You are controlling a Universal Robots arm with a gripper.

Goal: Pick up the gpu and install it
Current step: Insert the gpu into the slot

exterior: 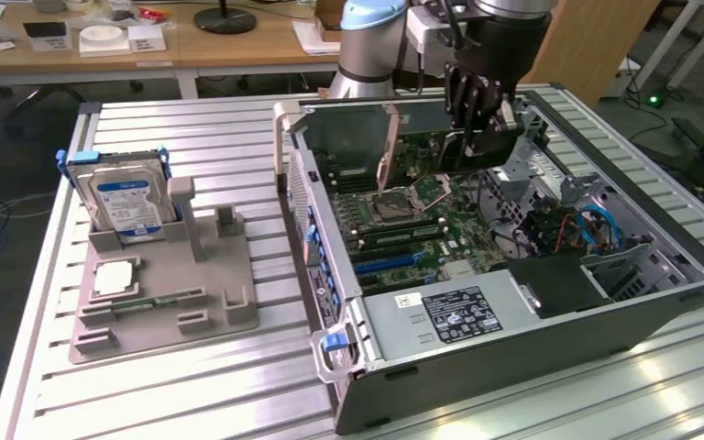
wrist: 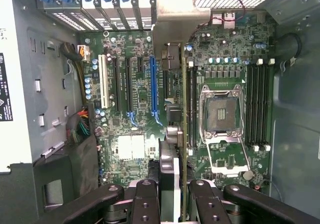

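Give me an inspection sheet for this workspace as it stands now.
Surface: slatted metal table carrying an open computer case and a grey fixture tray.
Job's things: gpu held on edge over the motherboard inside the case.
Clutter: hard drive upright in the tray; memory stick standing on edge there.
Jaws: shut on the gpu.
Cables: blue and orange wires inside the case.
Surroundings: wooden desks behind the table.

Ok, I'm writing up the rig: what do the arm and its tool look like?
The arm is silver-grey with pale blue joint caps. Its tool is black, with jointed link fingers showing round pivot holes.
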